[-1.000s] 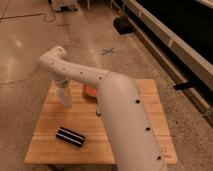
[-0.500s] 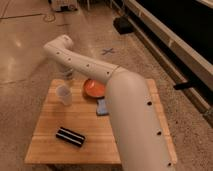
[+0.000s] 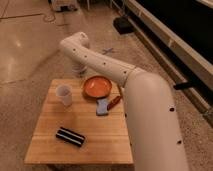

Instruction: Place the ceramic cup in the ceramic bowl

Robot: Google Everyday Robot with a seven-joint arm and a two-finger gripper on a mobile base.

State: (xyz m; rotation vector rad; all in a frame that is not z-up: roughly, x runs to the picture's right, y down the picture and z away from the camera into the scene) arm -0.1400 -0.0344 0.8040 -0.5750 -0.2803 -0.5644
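Observation:
The white ceramic cup (image 3: 64, 95) stands upright on the left part of the wooden table (image 3: 85, 142), free of the gripper. The orange ceramic bowl (image 3: 97, 86) sits to its right near the table's far edge and holds nothing. My white arm reaches from the lower right up over the table and bends down at its elbow. The gripper (image 3: 78, 71) hangs at the table's far edge, above and behind the gap between cup and bowl, not touching either.
A blue sponge (image 3: 103, 106) lies just in front of the bowl, with a red-orange stick-shaped item (image 3: 114, 103) beside it. A black striped object (image 3: 70, 136) lies at the table's front left. A dark counter runs along the right.
The gripper was down at the cup, then rose and moved back and to the right. The cup stays standing on the table, now apart from the gripper.

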